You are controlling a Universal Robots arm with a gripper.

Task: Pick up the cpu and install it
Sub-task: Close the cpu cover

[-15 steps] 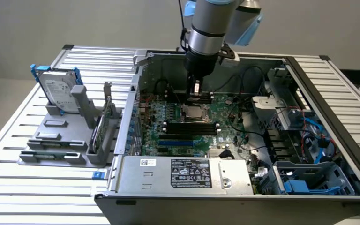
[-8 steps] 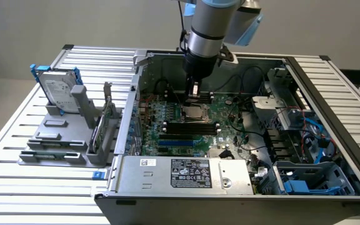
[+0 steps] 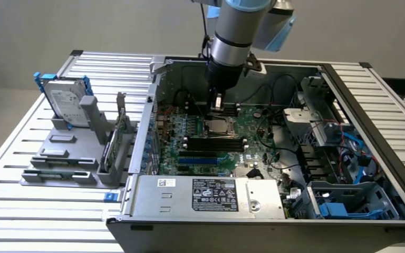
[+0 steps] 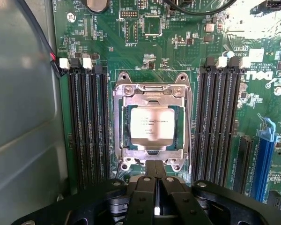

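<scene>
The cpu point(image 4: 152, 123), a small square chip with a dull silver top, lies flat inside the metal socket frame point(image 4: 123, 123) on the green motherboard point(image 4: 178, 42). From the exterior view the cpu point(image 3: 220, 126) sits in the middle of the open computer case. My gripper point(image 3: 219, 107) hangs straight above it, a short way over the board. Seen from the wrist, the gripper point(image 4: 155, 165) is just beside the socket's edge, its two fingers pressed together and holding nothing.
Black memory slots point(image 4: 88, 122) flank the socket on both sides. The case wall point(image 3: 148, 121) and power supply point(image 3: 202, 194) hem in the board. Outside the case, a grey holder point(image 3: 61, 158) carries a hard drive point(image 3: 67, 101) and green memory sticks point(image 3: 120, 132).
</scene>
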